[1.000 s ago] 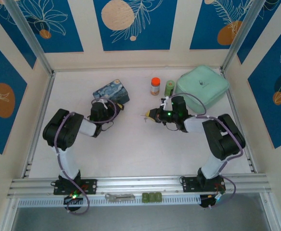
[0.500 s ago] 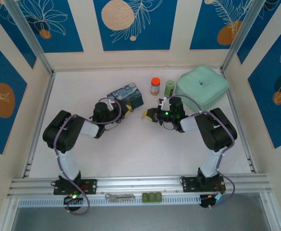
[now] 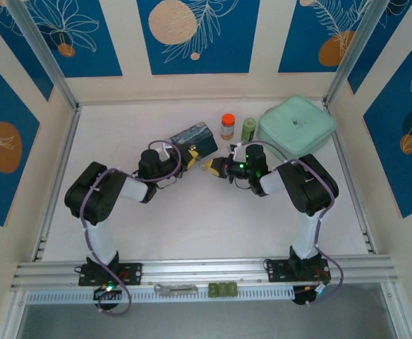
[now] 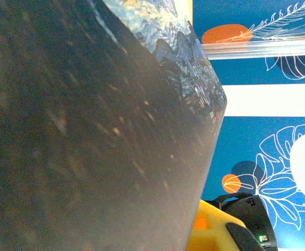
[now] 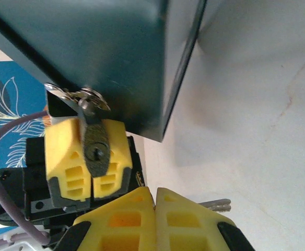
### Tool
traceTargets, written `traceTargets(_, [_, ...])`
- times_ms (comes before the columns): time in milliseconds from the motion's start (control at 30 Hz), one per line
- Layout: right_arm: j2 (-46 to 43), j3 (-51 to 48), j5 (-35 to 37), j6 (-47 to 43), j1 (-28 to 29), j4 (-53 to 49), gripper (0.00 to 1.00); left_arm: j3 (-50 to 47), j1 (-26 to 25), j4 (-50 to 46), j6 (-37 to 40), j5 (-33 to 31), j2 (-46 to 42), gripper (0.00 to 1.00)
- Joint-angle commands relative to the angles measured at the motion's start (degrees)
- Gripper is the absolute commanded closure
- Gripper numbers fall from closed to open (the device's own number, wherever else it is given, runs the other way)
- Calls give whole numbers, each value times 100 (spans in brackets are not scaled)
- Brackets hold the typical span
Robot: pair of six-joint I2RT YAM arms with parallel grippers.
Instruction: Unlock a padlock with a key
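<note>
Left arm (image 3: 86,194) and right arm (image 3: 312,185) are black with white sleeves and purple cables (image 5: 11,124); right claw (image 5: 155,196) is yellow, black-trimmed.

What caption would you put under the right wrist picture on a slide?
The left end effector grips the padlock on the box, keyhole toward the right end effector holding the key.

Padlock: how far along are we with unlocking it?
Done: the left gripper is clamped on the padlock, keyhole facing the right gripper, which is shut and seems to pinch the key. In hand: lining the two up; the key is apart from the keyhole. Left: insert, turn, free the shackle, which hangs through the hasp of the blue box.
</note>
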Motion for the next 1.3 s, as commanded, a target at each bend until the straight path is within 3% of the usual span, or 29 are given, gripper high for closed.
traceTargets(0, [-57,-74,-69,68,-102,303,100,169,-72,612,-124,197,86,100])
traceTargets(267, [-328,-183,-48,-208,-231,1,100,111,-105,585,-86,174,104,100])
traceTargets(1267, [-588,-405,87,-151,-229,518,100,153,-291,633,-109,22,199,100])
